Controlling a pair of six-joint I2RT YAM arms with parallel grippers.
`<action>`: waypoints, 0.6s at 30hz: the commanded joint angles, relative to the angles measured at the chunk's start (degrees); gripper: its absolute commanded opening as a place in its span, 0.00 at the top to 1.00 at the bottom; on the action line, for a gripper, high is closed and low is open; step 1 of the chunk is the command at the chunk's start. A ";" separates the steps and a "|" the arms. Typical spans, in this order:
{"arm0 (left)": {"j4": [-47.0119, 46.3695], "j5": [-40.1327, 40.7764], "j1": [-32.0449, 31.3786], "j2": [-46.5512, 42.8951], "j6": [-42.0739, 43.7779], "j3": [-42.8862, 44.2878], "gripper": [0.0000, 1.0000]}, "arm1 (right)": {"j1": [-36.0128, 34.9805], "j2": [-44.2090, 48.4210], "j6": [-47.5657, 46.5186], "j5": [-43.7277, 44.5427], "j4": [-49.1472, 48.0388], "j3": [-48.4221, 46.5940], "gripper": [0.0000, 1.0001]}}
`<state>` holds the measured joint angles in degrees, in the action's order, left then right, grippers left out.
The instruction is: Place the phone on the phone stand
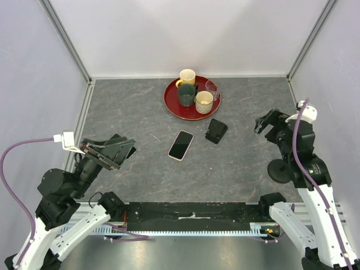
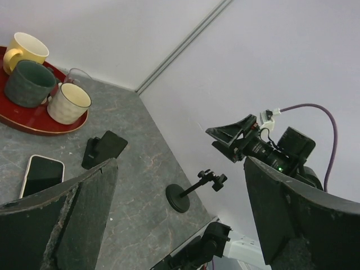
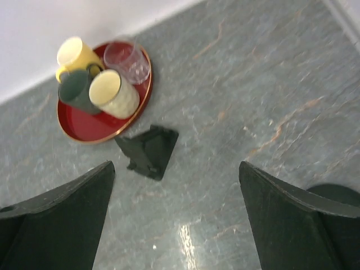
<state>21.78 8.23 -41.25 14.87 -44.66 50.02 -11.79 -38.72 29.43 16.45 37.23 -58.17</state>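
Note:
The phone lies flat on the grey table, screen up, with a pale case edge; the left wrist view also shows the phone, at its left edge. There is a black round disc with a short post, close to the right arm, and the same disc appears between the left fingers' view. My left gripper hovers open, left of the phone. My right gripper hovers open at the right, above bare table. Nothing sits between either pair of fingers.
A red round tray at the back holds a yellow mug, a dark green mug, a cream cup and a glass. The small black folding phone stand lies right of the phone. Walls enclose three sides.

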 commanded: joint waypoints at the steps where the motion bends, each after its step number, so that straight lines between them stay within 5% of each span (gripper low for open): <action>1: -1.04 -1.55 0.21 -0.72 -2.80 -1.68 0.01 | -0.16 -2.13 -0.69 -5.98 -4.27 2.53 0.02; 6: -1.04 -1.81 0.21 -0.72 -3.67 -3.00 0.01 | -0.86 -12.85 1.85 -13.28 -3.59 4.47 0.02; 14: -2.00 -3.31 0.12 -0.37 -5.87 -4.93 0.01 | -10.52 -23.59 12.84 -1.77 -4.71 7.81 0.02; 18: -2.09 -3.83 0.21 -0.55 -6.14 -5.55 0.01 | -12.64 -24.82 6.55 -11.32 -11.54 9.04 0.02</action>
<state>21.63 5.80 -41.23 14.52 -48.38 45.06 -22.63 -63.46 38.39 10.81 34.20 -49.19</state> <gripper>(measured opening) 0.990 0.982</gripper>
